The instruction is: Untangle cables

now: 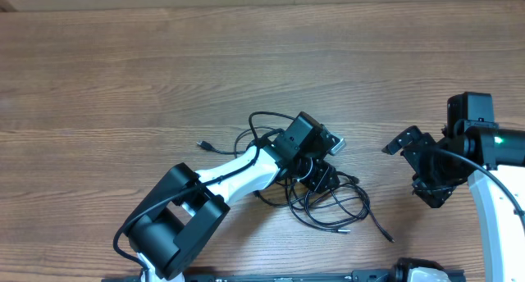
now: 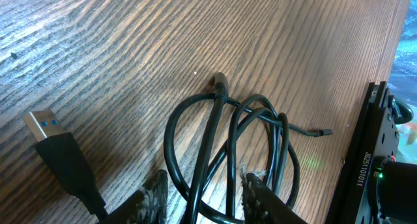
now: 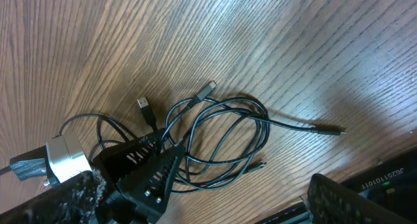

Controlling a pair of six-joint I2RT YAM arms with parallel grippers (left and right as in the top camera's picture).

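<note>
Cables (image 1: pixel 332 202): heaped in one tangle of loops on the counter (image 1: pixel 123 69), stray ends trailing out around it.
Left jaws: down in the middle of the tangle, parted, fingers (image 2: pixel 155 196) astride several strands, nothing pinched yet.
Right jaws: well off to the right of the tangle, spread wide, empty.
Step in hand: by the look of it, choosing one strand to draw out of the tangle.
Doing it well: close on a single strand, not the whole bundle between the fingers. Draw it away from the tangle slowly and ease off if a loop tightens. Bring the right jaws in to pin the rest of the tangle.
Handy lead: blue-tongued USB plug (image 2: pixel 45 125), lying clear beside the tangle. Worth tracing a cord from a free end like this.
Count, plug ends (image 3: pixel 207 88): four showing around the tangle in the right wrist view.
Count, cords: impossible to tell, too much overlap.
Count, arms: two, one pair of jaws each.
</note>
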